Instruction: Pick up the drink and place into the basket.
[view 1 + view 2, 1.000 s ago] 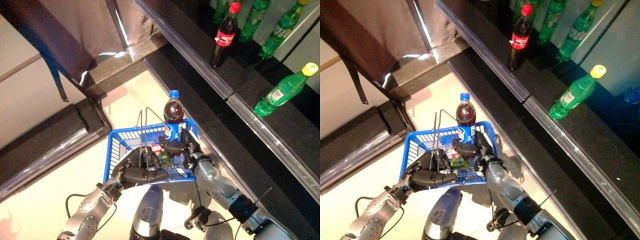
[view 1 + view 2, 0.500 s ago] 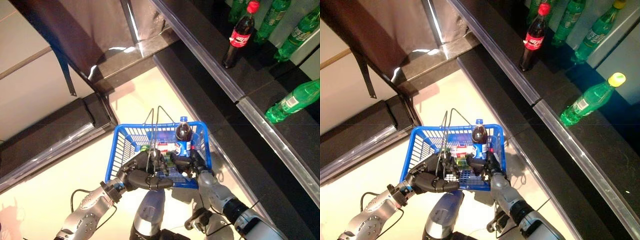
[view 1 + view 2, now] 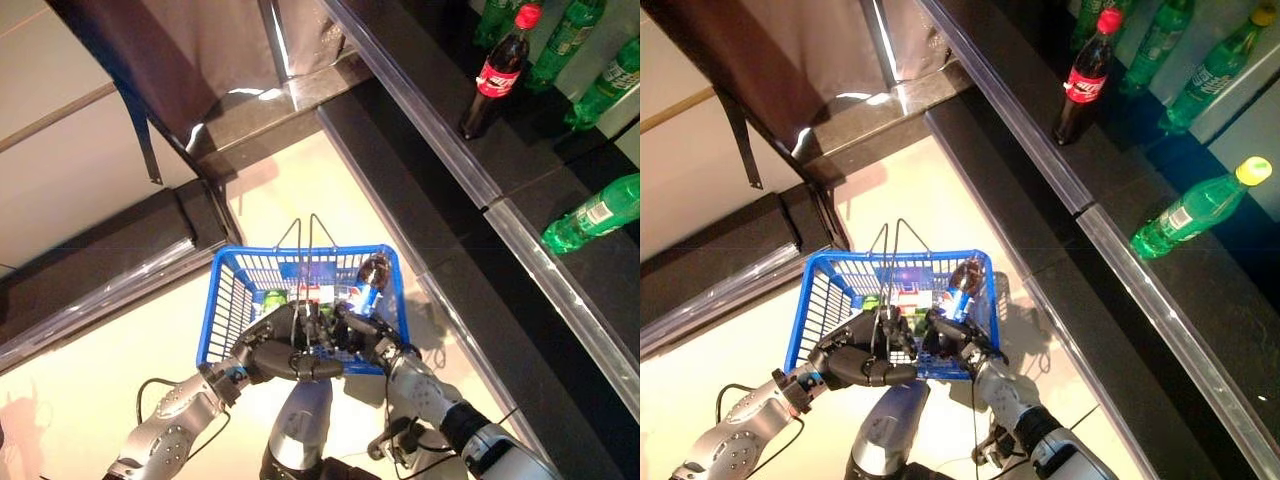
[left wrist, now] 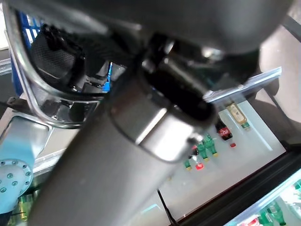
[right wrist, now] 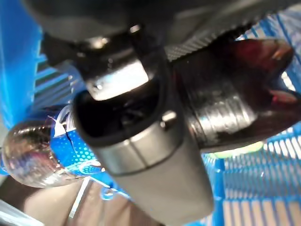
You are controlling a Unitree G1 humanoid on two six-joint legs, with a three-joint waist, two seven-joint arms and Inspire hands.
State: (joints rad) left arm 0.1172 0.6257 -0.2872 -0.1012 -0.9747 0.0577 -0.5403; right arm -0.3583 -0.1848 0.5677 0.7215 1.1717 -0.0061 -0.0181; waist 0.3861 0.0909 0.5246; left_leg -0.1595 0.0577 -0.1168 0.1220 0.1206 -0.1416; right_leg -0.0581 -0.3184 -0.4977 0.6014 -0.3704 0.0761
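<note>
The blue basket (image 3: pixel 228 300) hangs low in front of the robot, above the pale floor (image 3: pixel 90 370), and the left hand (image 3: pixel 275 352) is clenched around its two thin wire handles (image 3: pixel 300 300) at the near rim. The drink (image 3: pixel 370 277), a dark cola bottle with a blue label, lies tilted inside the basket at the far right corner, with its neck toward that corner and its base by the right hand; its cap is hidden from both eye views. The right hand (image 3: pixel 362 332) reaches into the basket at the bottle; in the eye views the fingers are too small and dark to read. In the right wrist view the hand (image 5: pixel 225 113) fills most of the picture and the bottle (image 5: pixel 33 150) shows past it against the blue mesh, and the fingers are closed on it, so this hand is gripping the bottle. Some small items (image 3: pixel 300 295) lie on the basket floor, partly covered by the handles and hard to make out. On the dark shelf (image 3: pixel 440 130) at the right stand a red-labelled cola bottle (image 3: pixel 495 70) and, cut off by the edge, green bottles (image 3: pixel 595 215)
</note>
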